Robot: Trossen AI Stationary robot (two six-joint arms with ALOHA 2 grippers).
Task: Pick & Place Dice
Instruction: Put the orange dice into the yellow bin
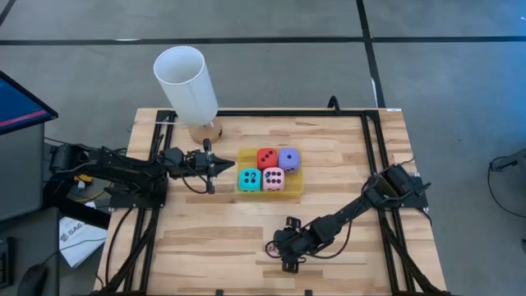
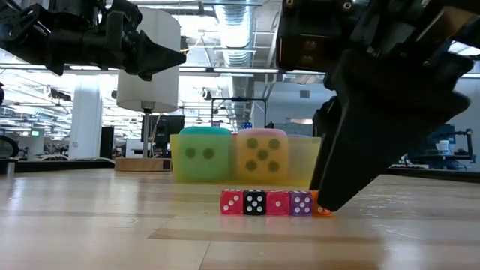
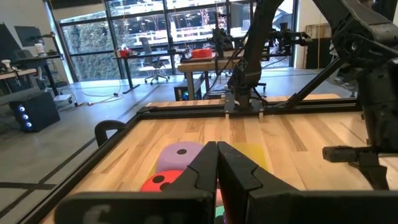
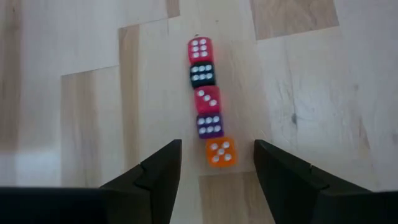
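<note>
A: Dice, 4 soft cubes: purple (image 1: pixel 288 157), red (image 1: pixel 267 158), cyan (image 1: pixel 249 178), pink (image 1: pixel 273 178), packed inside shallow yellow tray (image 1: pixel 297 187) mid-worktop.

B: Right gripper (image 4: pixel 217 163)?

A: Half open, straddling tiny orange die (image 4: pixel 220 152). Left gripper (image 1: pixel 231 168) closed, beside tray.

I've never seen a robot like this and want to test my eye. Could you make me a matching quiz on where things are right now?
Things:
1. left gripper
2. right gripper
3. purple die
4. white tube

Places or states:
A. open, fingers either side of the small orange die
B. standing at the table's far edge
C. shut, beside the yellow tray
D. in the tray, next to the red die

Pairs: 1-C, 2-A, 3-D, 4-B
</note>
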